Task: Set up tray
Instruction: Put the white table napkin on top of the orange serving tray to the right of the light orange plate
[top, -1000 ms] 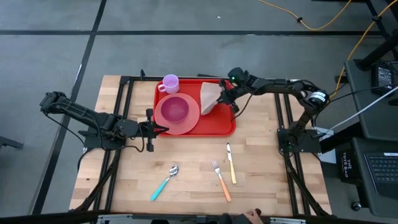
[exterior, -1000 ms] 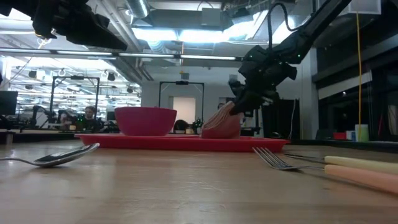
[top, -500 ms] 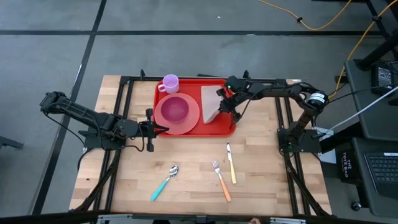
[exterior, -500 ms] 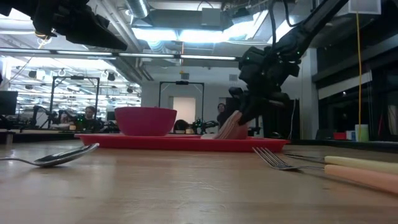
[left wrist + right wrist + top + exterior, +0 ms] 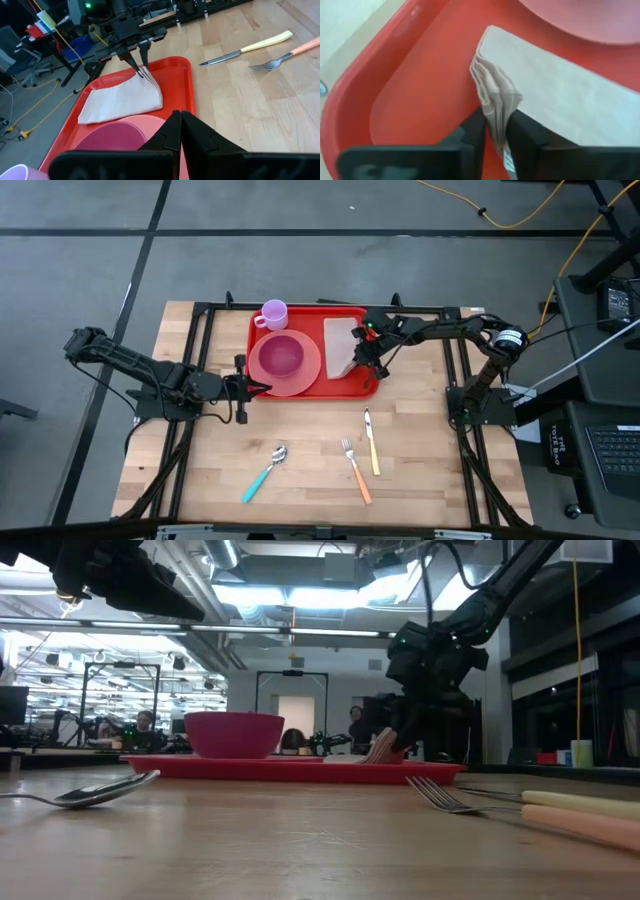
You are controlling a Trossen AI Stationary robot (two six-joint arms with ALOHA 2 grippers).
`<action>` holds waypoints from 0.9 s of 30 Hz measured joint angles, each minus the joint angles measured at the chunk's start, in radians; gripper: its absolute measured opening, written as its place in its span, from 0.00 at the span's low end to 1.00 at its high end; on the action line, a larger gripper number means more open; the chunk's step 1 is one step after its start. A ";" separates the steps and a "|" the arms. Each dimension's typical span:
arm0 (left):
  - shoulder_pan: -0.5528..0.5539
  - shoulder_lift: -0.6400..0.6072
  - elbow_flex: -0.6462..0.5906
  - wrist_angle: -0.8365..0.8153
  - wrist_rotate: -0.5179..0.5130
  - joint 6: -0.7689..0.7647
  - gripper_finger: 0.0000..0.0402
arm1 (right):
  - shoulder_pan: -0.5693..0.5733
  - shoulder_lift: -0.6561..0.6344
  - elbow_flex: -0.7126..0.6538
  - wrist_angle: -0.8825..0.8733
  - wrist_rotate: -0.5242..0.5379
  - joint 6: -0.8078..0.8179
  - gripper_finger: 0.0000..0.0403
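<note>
Item: tray (image 5: 312, 385), red, at the table's far middle, carrying plate, bowl and a folded napkin (image 5: 342, 346).

Right gripper (image 5: 372, 360): fingers pinch the napkin's near corner (cloth bunched between them); it should part them fully and lift straight up.

Left gripper (image 5: 256, 388): clenched, empty, beside the tray's left rim.

The tray (image 5: 314, 385) sits at the table's (image 5: 420, 470) far middle; on it the plate (image 5: 284, 362) lies left with the bowl on it, the cup (image 5: 274, 314) behind it, the napkin (image 5: 342, 345) right; nearer, from left to right, lie the spoon (image 5: 265, 473), fork (image 5: 355, 470) and knife (image 5: 371, 441).
</note>
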 joint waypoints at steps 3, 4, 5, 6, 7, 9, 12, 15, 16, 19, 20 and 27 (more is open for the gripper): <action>0.000 0.000 0.000 0.000 0.000 0.000 0.01 | 0.000 0.000 0.000 0.003 -0.001 0.065 0.26; 0.000 0.000 0.000 0.000 0.000 0.000 0.01 | 0.000 0.000 0.000 0.003 -0.001 0.089 0.28; 0.000 0.000 0.000 0.000 0.000 0.000 0.02 | 0.000 0.000 0.000 0.003 -0.001 0.105 0.29; 0.000 0.000 0.000 0.000 0.000 0.000 0.02 | 0.000 0.000 0.000 0.003 0.000 0.106 0.30; 0.000 0.000 0.000 0.000 0.000 0.000 0.02 | 0.000 0.000 0.000 0.003 -0.001 0.103 0.30; 0.000 0.000 0.000 0.000 0.000 0.000 0.02 | 0.000 0.000 0.000 0.014 0.000 0.103 0.31; 0.000 0.000 0.000 0.000 0.000 -0.002 0.02 | 0.000 0.000 0.000 0.035 -0.001 0.106 0.32; 0.000 0.000 0.000 0.000 0.000 -0.003 0.02 | 0.000 0.000 0.000 0.036 -0.001 0.107 0.34; 0.000 0.000 0.000 0.000 0.000 -0.003 0.02 | 0.000 0.000 0.000 0.036 0.000 0.110 0.35; 0.000 0.000 0.000 0.000 0.000 -0.002 0.02 | 0.000 0.000 0.000 0.027 -0.001 0.160 0.37; 0.000 0.000 0.000 0.000 0.000 -0.002 0.02 | 0.000 0.000 0.000 0.024 -0.001 0.178 0.38; 0.000 0.000 0.000 0.000 0.000 -0.001 0.01 | 0.000 0.000 0.000 -0.004 -0.001 0.210 0.41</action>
